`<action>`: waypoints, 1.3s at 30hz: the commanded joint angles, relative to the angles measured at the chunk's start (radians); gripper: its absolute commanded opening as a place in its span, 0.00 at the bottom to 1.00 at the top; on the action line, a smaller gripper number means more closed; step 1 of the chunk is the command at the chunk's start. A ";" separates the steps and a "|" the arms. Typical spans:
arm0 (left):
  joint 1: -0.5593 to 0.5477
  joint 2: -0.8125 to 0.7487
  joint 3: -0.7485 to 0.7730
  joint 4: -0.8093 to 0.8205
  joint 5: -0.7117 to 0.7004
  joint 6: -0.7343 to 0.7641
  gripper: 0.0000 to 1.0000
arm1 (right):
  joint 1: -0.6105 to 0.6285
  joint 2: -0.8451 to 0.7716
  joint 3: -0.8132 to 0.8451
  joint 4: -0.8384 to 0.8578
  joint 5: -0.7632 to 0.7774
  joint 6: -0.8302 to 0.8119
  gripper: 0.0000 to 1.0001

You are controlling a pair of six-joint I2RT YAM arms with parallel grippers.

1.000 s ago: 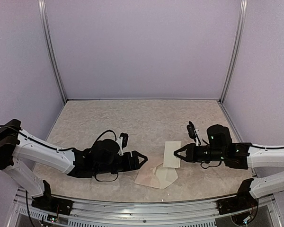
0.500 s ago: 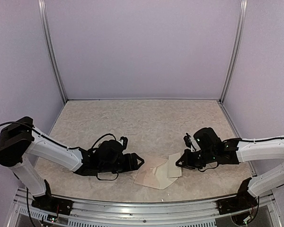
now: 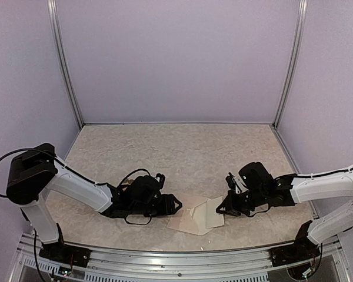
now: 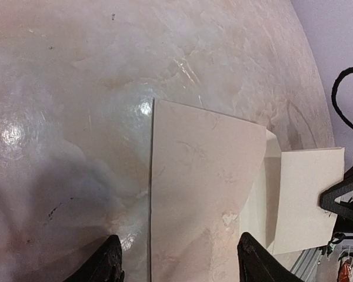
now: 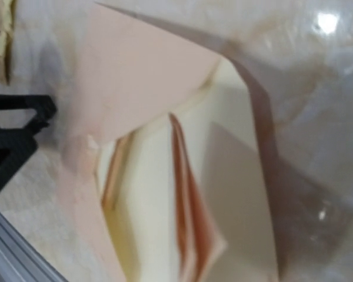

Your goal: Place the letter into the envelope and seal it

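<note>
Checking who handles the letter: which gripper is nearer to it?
Right. The right gripper is shut on the letter; the left gripper is open over the envelope, at its end away from the letter.

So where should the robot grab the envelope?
Probably the edge nearest the left gripper, coming in low from the left. The envelope lies flat, and its open end on the right is where the right gripper holds the letter.
</note>
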 commanded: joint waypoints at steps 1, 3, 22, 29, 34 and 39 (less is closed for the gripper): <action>0.008 0.021 0.027 -0.012 0.010 0.023 0.61 | 0.006 0.046 -0.017 0.055 -0.030 0.017 0.00; 0.008 0.027 0.026 -0.005 0.018 0.020 0.59 | 0.006 0.069 -0.015 0.061 -0.032 0.017 0.00; -0.017 0.048 0.005 0.013 0.042 -0.001 0.47 | 0.007 0.208 0.020 0.166 -0.003 0.043 0.00; -0.025 0.042 -0.007 0.020 0.039 -0.018 0.46 | 0.016 0.243 0.053 0.185 -0.012 0.042 0.00; -0.033 0.038 -0.009 0.024 0.036 -0.024 0.46 | 0.020 0.260 0.058 0.198 -0.017 0.046 0.00; -0.038 0.038 -0.009 0.033 0.036 -0.029 0.45 | 0.028 0.283 0.067 0.213 -0.025 0.047 0.00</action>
